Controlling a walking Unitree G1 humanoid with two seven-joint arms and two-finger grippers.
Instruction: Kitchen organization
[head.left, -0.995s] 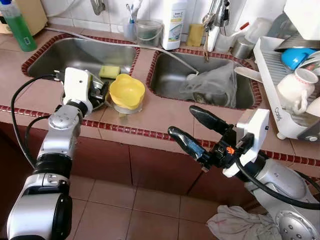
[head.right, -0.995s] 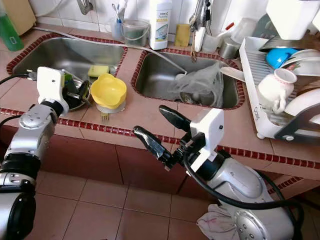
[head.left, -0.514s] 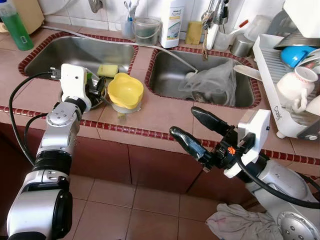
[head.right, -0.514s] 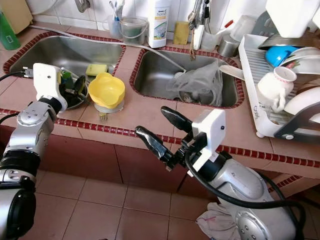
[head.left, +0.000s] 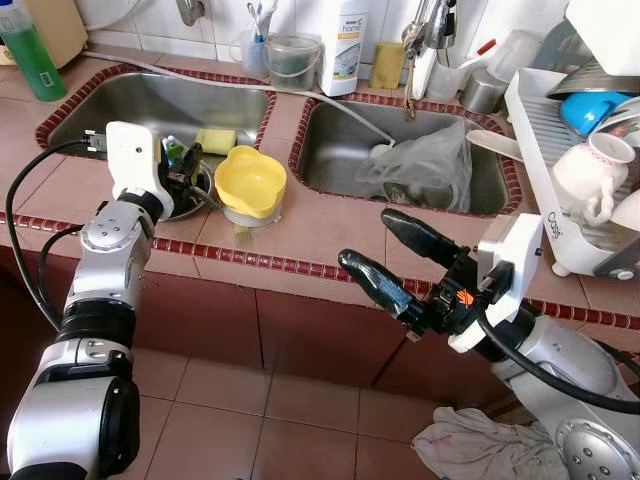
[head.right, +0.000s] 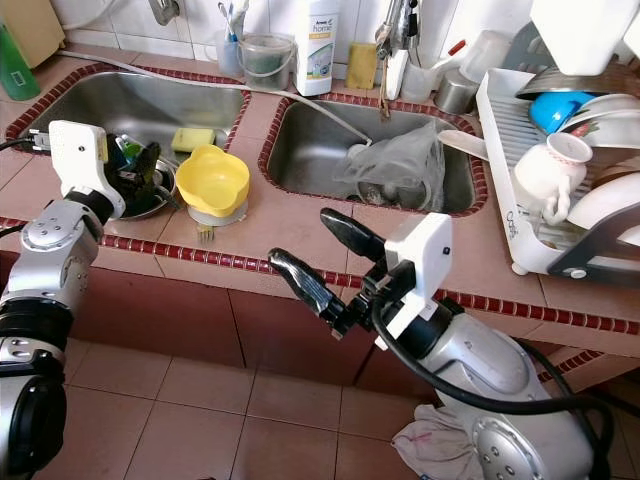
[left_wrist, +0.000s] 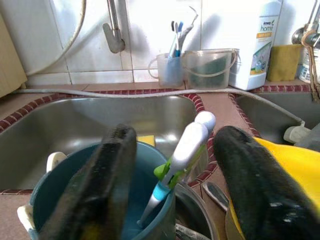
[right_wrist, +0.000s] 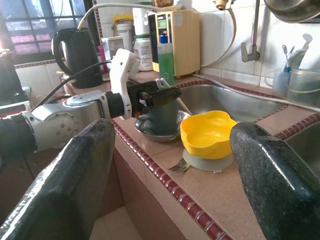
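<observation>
Left end effector (left_wrist: 170, 190) gapes around a blue cup (left_wrist: 100, 200); right end effector (head.left: 395, 262) wide open.

Head stereo pair looks down at the red-tiled counter (head.left: 310, 235). Left wrist cam sits close over the blue-grey mug (left_wrist: 100, 200). Right wrist cam faces left from further off; both share the yellow plastic bowl (right_wrist: 212, 132).

Lots of background clutter here. Green dish-soap bottle (head.left: 33, 57) way up at 11 o'clock, black kettle (right_wrist: 78, 50) on the counter near it. White detergent bottle (head.left: 347, 42) stands at 12 by the tiled wall. A crumpled rag (head.left: 478, 452) lies on the floor tiles at 5 o'clock, below the red-trimmed counter edge (head.left: 270, 262).
</observation>
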